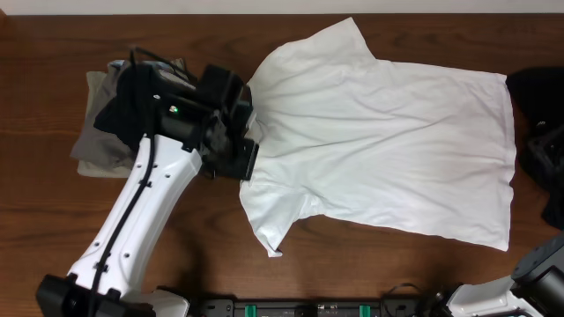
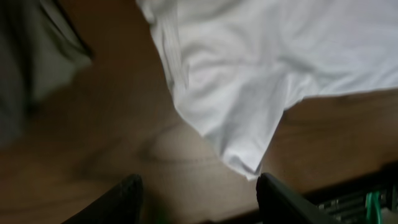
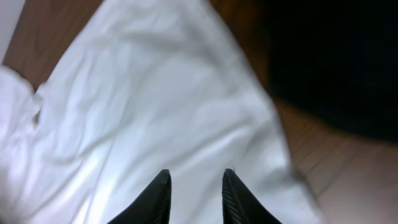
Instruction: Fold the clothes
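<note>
White short-sleeved T-shirt [image 1: 388, 150] lies spread flat across the dark wooden table [image 1: 352, 273], collar end to the left, hem to the right, both sleeves out; no fold is in it yet. A heap of grey, khaki and black garments [image 1: 97, 145] sits at the table's left end, partly under the left arm. A loose black garment [image 1: 538, 88] lies at the far right, just beside the hem. Left gripper [image 2: 199, 183] hovers at the collar side with jaws wide apart and nothing between them; bare wood and the near sleeve [image 2: 242, 149] lie below it. Right gripper [image 3: 196, 180] hangs over the hem end with jaws a narrow gap apart, empty as far as I can see. Step, by my reading: shirt laid out, first fold about to be set up. Next move calls for each gripper to drop onto an edge, pinch one layer cleanly, and lift together.
</note>
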You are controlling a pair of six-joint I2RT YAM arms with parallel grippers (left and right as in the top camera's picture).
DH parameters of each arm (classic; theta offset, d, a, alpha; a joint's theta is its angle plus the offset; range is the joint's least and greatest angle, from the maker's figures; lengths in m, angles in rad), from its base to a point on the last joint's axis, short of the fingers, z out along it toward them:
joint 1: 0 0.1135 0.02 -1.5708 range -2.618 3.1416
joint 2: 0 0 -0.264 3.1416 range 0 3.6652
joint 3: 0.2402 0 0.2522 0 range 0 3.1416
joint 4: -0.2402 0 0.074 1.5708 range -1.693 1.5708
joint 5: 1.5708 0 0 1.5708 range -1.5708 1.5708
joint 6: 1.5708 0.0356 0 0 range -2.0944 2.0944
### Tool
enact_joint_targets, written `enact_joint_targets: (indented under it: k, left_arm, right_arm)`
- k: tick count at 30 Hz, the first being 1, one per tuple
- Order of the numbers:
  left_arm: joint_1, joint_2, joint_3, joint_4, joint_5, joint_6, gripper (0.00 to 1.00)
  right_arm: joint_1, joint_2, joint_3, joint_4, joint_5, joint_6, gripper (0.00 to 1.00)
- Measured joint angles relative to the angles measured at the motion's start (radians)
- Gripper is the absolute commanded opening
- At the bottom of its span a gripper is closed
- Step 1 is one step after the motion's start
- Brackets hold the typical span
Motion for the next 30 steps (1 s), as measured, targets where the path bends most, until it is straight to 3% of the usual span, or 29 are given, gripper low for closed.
enact_joint_targets:
  k: [10, 14, 18, 23, 30]
  left_arm:
    - [-0.009, 0.0, -0.296, 0.007, 0.21, -0.008, 0.6]
    - [-0.079, 0.0, -0.404, 0.037, 0.261, -0.035, 0.6]
    - [-0.203, 0.0, -0.531, 0.17, 0.29, -0.115, 0.6]
    - [-0.315, 0.0, -0.613, 0.333, 0.298, -0.209, 0.6]
    - [-0.323, 0.0, -0.614, 0.416, 0.183, -0.297, 0.6]
  right_arm:
    - [0.051, 0.0, 0.0, -0.156, -0.107, -0.066, 0.33]
    - [0.063, 0.0, 0.0, -0.195, -0.126, -0.085, 0.33]
    - [0.064, 0.0, 0.0, -0.209, -0.132, -0.098, 0.34]
    - [0.064, 0.0, 0.0, -0.226, -0.136, -0.106, 0.33]
    - [0.064, 0.0, 0.0, -0.251, -0.136, -0.11, 0.33]
